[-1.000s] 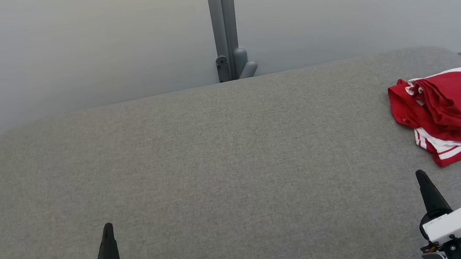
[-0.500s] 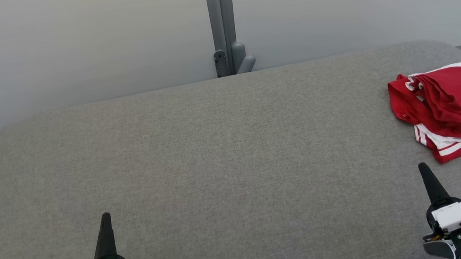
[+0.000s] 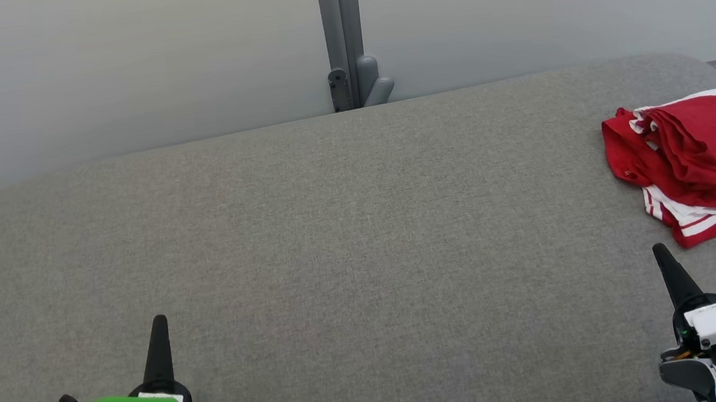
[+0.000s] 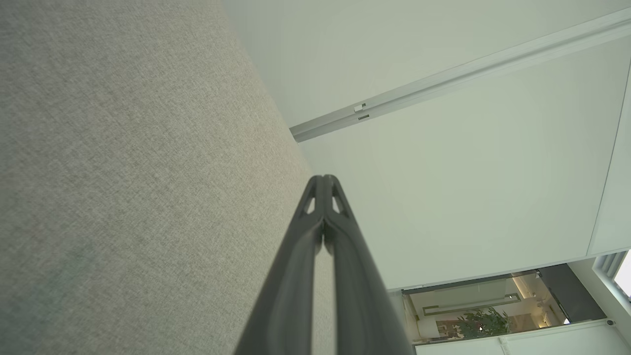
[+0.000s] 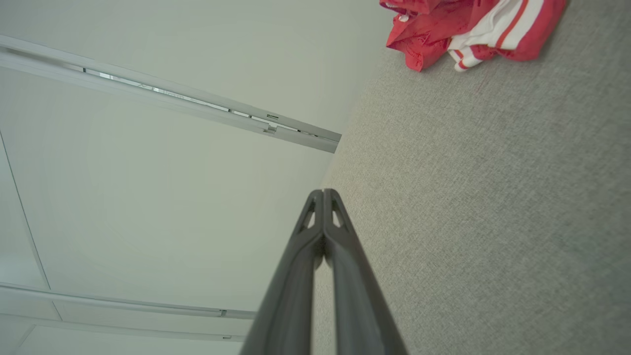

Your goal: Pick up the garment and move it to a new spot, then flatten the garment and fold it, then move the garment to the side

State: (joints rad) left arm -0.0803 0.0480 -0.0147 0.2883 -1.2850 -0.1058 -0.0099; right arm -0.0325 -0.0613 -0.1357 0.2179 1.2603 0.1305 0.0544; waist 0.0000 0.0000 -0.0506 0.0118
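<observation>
- A wide grey fabric-covered table with rounded corners [image 3: 334, 231] carries everything, and a pale wall stands behind its far edge.
- A grey metal post [image 3: 342, 25] rises against that wall, just behind the middle of the table's far edge.
- The red garment with white stripes [image 3: 702, 165] lies on the table's right side, toward the far right corner. It is a loosely folded, rumpled heap with a white-striped hem showing at its near edge. Its right part runs past the edge of the head view.
- The left gripper with the green housing [image 3: 159, 328] sits over the table's near left part, well apart from the garment. Its two long dark fingers are pressed together along their length and meet at the tips, with nothing between them.
- The right gripper with the white housing [image 3: 665, 255] sits over the table's near right part. It is near the garment's striped hem but not touching it. Its fingers also meet tip to tip and hold nothing.
</observation>
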